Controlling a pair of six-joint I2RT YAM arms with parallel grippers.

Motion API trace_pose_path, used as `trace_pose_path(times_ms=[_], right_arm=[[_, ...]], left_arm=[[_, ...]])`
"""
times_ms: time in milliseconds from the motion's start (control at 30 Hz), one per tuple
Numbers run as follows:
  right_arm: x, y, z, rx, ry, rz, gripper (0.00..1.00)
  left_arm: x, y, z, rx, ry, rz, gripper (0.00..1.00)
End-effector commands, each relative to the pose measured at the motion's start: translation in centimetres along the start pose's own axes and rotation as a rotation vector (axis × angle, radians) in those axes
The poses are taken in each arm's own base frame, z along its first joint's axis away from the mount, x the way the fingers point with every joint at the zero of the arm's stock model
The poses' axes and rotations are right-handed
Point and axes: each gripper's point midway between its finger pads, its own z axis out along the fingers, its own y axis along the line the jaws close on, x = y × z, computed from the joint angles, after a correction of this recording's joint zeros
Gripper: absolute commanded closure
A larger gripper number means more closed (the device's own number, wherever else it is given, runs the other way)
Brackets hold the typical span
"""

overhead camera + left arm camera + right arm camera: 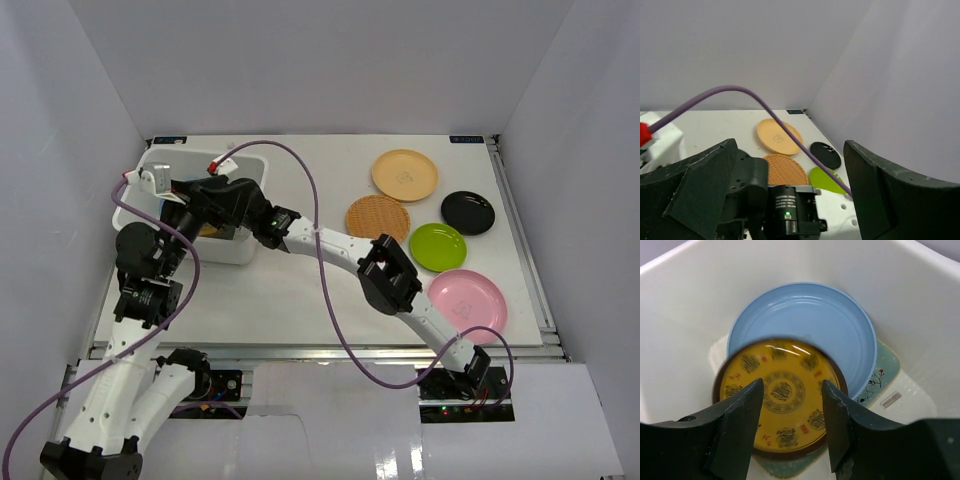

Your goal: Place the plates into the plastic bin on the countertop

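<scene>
**Right wrist view: brown-gold plate lying loose in the bin, five plates waiting on the counter**

- Right gripper [791, 385] is hanging inside the plastic bin [690, 300], fingers parted, nothing pinched between them. The brown-gold plate [775, 360] is showing through the gap, lying below the fingers.
- That plate is overlapping the blue plate [815, 320]. Both are sitting on the pale green rectangular plate [885, 365] on the bin floor.
- Left gripper [789, 150] is standing spread wide and empty, looking across the table from beside the bin.
- On the countertop [300, 300], to the right and well apart from the bin, five plates are lying flat and close together: peach plate [404, 174], tan woven-look plate [378, 217], black plate [467, 212], lime green plate [437, 246], pink plate [467, 299].

Handling, as judged:
- The plates are looking like thin, glossy plastic. They are likely light and stiff, not fragile, and probably slick under the pads.
- Lying flat, each is offering only its raised rim. The best hold is likely a pinch across the rim edge, one finger over the lip and one slipping under.
- The pink plate is lying nearest the right arm's base, with its near rim unobstructed.
- A light plate may skate away when nudged, so the approach is calling for a slow, low angle.
- The tan plate's rim is lying just beside the peach one. Gripping on its open side is looking safer.
</scene>
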Motion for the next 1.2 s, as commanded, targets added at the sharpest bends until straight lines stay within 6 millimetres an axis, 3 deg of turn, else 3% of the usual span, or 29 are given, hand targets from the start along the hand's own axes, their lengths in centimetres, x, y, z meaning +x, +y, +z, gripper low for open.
trace_pose_path(times_ms=[0, 133, 267, 333, 367, 400, 433, 467, 500, 533, 567, 633, 667, 700, 733, 767, 800, 933, 967, 1067, 1133, 1167], right_arm=[[-6.4, 0.1, -1.8, -0.004, -0.145, 0.002, 0.43], [-10.1, 0.9, -5.1, -0.052, -0.199, 0.030, 0.43], [-12.3, 1.0, -9.4, -0.081, -0.240, 0.058, 0.43], [-12.3, -0.2, -12.4, -0.069, -0.241, 0.073, 0.44], [-12.6, -0.8, -13.5, -0.062, -0.264, 0.081, 0.48], [-14.8, -1.3, -16.3, -0.060, -0.314, 0.099, 0.60], [-11.4, -3.8, -17.0, -0.005, -0.254, 0.105, 0.66], [-10.9, -5.2, -18.2, 0.024, -0.252, 0.116, 0.73], [-12.8, -6.4, -21.0, 0.048, -0.302, 0.138, 0.87], [-8.9, -10.0, -22.1, 0.122, -0.237, 0.183, 0.92], [-10.0, -11.2, -24.9, 0.138, -0.281, 0.217, 0.92], [-7.8, -15.6, -27.8, 0.210, -0.275, 0.326, 0.92], [-4.9, -16.9, -30.3, 0.247, -0.253, 0.355, 0.92], [-3.5, -18.2, -31.7, 0.285, -0.251, 0.375, 0.92], [-2.3, -20.4, -33.4, 0.355, -0.256, 0.393, 0.91], [-0.2, -20.9, -35.6, 0.394, -0.253, 0.395, 0.89], [1.2, -22.4, -37.0, 0.459, -0.234, 0.400, 0.86], [3.8, -25.7, -40.9, 0.601, -0.220, 0.408, 0.77], [4.4, -26.1, -41.4, 0.611, -0.201, 0.414, 0.75], [5.9, -27.5, -42.1, 0.608, -0.172, 0.469, 0.71], [6.4, -27.8, -42.4, 0.590, -0.167, 0.499, 0.70], [6.5, -27.9, -42.5, 0.594, -0.166, 0.503, 0.69]], left_arm=[[-1.1, 2.9, -0.4, -0.195, -0.036, -0.037, 0.02], [-2.3, 3.2, -0.4, -0.234, -0.068, -0.048, 0.02], [-1.7, 4.1, -0.1, -0.285, -0.044, -0.094, 0.02], [-1.0, 3.9, 0.4, -0.271, -0.010, -0.123, 0.02], [-0.1, 4.2, 0.9, -0.267, 0.019, -0.142, 0.02], [0.5, 3.6, 1.3, -0.234, 0.042, -0.183, 0.02], [1.0, 3.5, 1.7, -0.219, 0.061, -0.207, 0.02], [1.7, 3.4, 2.2, -0.203, 0.089, -0.232, 0.02], [3.1, 3.8, 3.0, -0.200, 0.136, -0.261, 0.02], [4.1, 3.2, 3.5, -0.164, 0.179, -0.301, 0.02], [5.1, 3.2, 3.8, -0.158, 0.210, -0.324, 0.02], [8.5, 2.8, 5.2, -0.146, 0.280, -0.365, 0.02], [9.6, 2.6, 5.7, -0.156, 0.299, -0.368, 0.02], [10.9, 2.3, 6.2, -0.158, 0.323, -0.367, 0.02], [13.5, 1.3, 7.2, -0.153, 0.377, -0.351, 0.02], [14.8, 0.9, 7.7, -0.160, 0.400, -0.339, 0.02], [18.2, 0.0, 8.2, -0.166, 0.472, -0.328, 0.02], [23.3, 1.1, 9.8, -0.266, 0.533, -0.272, 0.06], [26.1, 2.5, 10.4, -0.320, 0.573, -0.251, 0.07], [31.2, 4.8, 11.0, -0.415, 0.643, -0.227, 0.11], [33.2, 5.5, 11.4, -0.441, 0.671, -0.222, 0.12], [35.3, 6.5, 11.3, -0.469, 0.707, -0.216, 0.13]])
